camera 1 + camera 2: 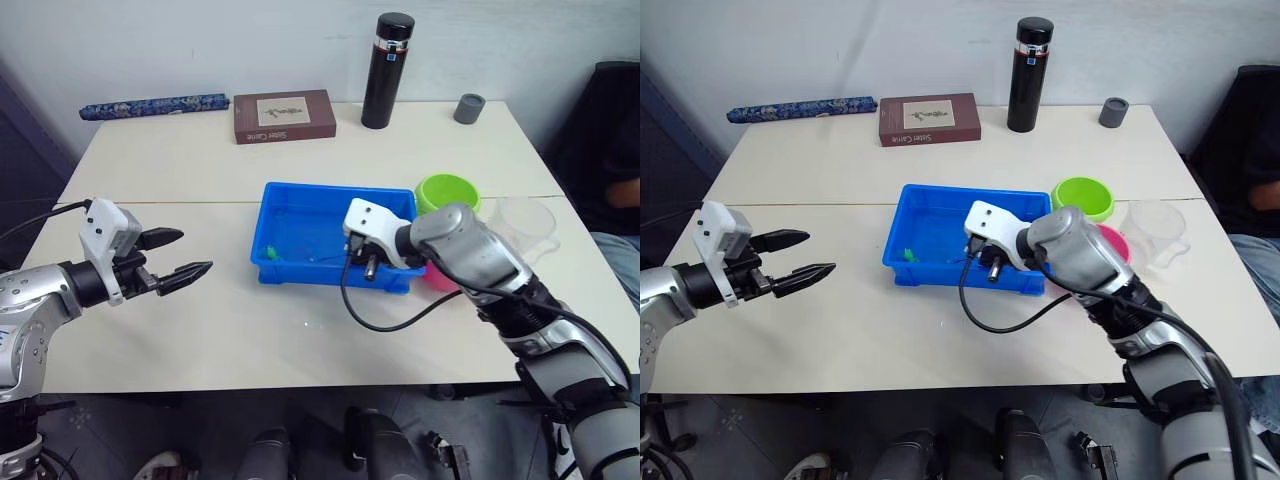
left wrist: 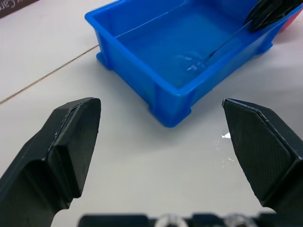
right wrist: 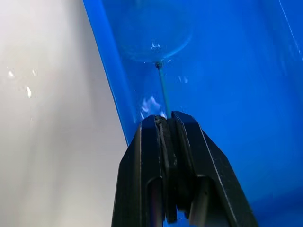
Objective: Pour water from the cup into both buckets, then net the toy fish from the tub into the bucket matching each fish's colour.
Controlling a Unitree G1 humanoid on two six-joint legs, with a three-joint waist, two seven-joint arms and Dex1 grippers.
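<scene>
We've got the left end effector (image 1: 190, 254) spread wide, empty, well left of the tub (image 1: 290, 268). Over the tub's near wall, our right end effector (image 3: 163, 124) clamps the net (image 3: 155, 35) by its thin handle — light, whippy, so grip stays low. Green fish (image 1: 270, 252) sits inside the tub; buckets (image 1: 448, 192) just beyond.

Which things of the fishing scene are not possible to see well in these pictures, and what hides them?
- Pink bucket: mostly hidden behind the right arm in both eye views.
- Buckets' contents: green bucket seen too flat to judge water.
- Toy fish: too small to count; the tub is partly covered by the right gripper.
- Net: hoop faint underwater.
</scene>
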